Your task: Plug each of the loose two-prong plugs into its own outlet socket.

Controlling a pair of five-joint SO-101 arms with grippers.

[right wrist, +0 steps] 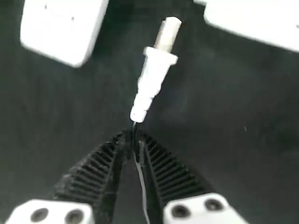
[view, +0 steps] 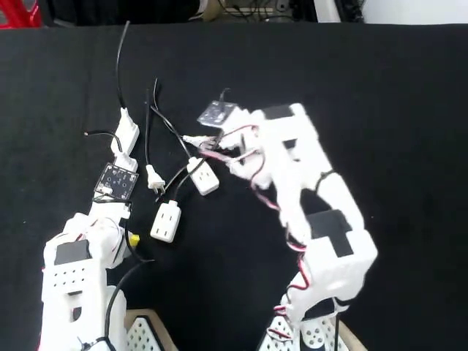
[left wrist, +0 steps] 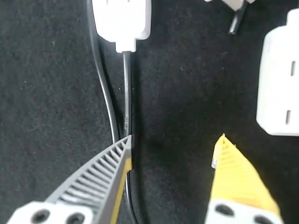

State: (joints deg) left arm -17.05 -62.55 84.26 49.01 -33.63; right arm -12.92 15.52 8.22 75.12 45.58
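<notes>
My right gripper point(right wrist: 134, 137) is shut on the thin black cord just behind a white two-prong plug point(right wrist: 154, 70), whose prongs point away from me. Two white outlet sockets lie beyond the plug, one point(right wrist: 63, 28) to one side and another point(right wrist: 257, 21) to the other. In the high view this gripper point(view: 196, 144) sits beside an outlet socket point(view: 203, 175). My left gripper point(left wrist: 175, 137) is open; its grey finger point(left wrist: 107, 177) touches a black cord point(left wrist: 127, 107) that runs to a white outlet block point(left wrist: 122, 18). A slotted socket point(left wrist: 280, 84) lies beside the yellow finger point(left wrist: 233, 172).
A loose white plug point(view: 154, 179) lies between the sockets, with another socket point(view: 166, 221) near the left gripper point(view: 128, 232) and a white block point(view: 126, 131) farther back. Black cords cross the black cloth point(view: 380, 110), whose right half is bare.
</notes>
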